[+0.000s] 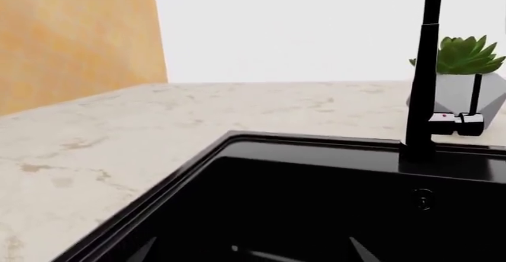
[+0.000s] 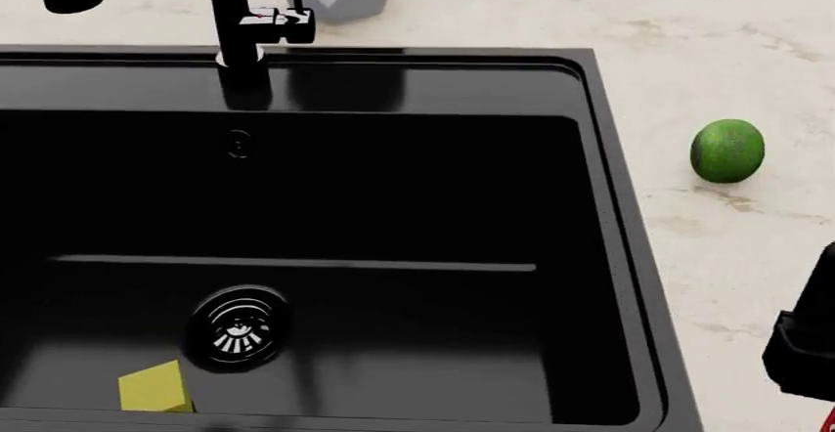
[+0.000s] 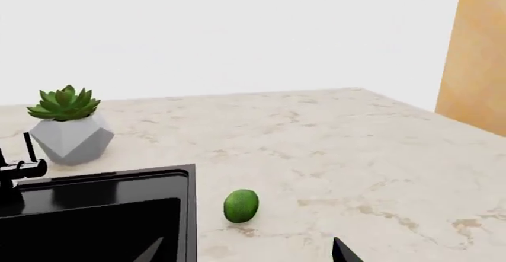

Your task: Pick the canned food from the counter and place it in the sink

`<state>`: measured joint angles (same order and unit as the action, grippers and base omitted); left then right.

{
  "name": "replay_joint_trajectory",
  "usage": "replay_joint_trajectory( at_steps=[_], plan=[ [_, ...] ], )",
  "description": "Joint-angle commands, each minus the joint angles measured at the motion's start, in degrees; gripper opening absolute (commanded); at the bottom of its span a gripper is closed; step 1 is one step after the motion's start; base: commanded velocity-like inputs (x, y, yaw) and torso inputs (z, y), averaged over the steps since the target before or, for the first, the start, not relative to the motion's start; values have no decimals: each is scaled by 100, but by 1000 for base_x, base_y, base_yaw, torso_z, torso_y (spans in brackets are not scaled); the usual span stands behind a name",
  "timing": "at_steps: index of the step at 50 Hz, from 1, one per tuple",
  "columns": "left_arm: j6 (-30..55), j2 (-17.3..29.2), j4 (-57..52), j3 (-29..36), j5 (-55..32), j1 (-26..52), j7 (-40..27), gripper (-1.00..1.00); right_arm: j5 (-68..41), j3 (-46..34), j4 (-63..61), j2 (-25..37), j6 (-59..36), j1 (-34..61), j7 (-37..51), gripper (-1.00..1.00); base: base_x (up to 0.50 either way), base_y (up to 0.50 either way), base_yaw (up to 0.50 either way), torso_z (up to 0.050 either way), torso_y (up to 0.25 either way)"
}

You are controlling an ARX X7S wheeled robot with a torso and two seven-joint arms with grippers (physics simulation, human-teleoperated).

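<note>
So just a red edge of the soup can is showing at the bottom right of the head view right now, which means we're at the find-it stage, nothing grabbed yet. The sink (image 2: pixel 613 256) sits dead ahead, with a yellow sponge (image 2: pixel 154 389) by the drain (image 2: pixel 239 327). A lime (image 3: pixel 241 205) lies on the surface (image 3: pixel 332 149) just ahead of the right jaws, well short of the potted plant (image 3: pixel 70 125). Only dark tips of either jaws show, so I can't tell if they're released or clenched. My guess: next move is looking around the surface until the can is in full view.
</note>
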<state>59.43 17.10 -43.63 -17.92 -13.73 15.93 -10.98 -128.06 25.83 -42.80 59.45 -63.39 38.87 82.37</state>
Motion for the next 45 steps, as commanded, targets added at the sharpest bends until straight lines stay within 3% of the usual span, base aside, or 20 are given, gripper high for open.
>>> replay_joint_trajectory(
  at_steps=[1, 10, 20, 45],
  plan=[
    [-129, 2, 130, 23, -8, -92, 19, 100, -1158, 1166, 273, 775, 309, -968, 705, 100, 0, 0, 0, 0, 0],
    [-265, -2, 315, 104, 13, -111, 18, 100, -1382, 1509, 431, 1206, 397, -1567, 580, 100, 0, 0, 0, 0, 0],
    [-374, -10, 449, 128, 37, -133, -15, 100, -1536, 1834, 378, 1234, 309, -2096, 660, 100, 0, 0, 0, 0, 0],
    [-439, 30, 525, 204, 40, -160, -64, 100, -1382, 2319, 142, 661, 182, -3159, 444, 100, 0, 0, 0, 0, 0]
  ],
)
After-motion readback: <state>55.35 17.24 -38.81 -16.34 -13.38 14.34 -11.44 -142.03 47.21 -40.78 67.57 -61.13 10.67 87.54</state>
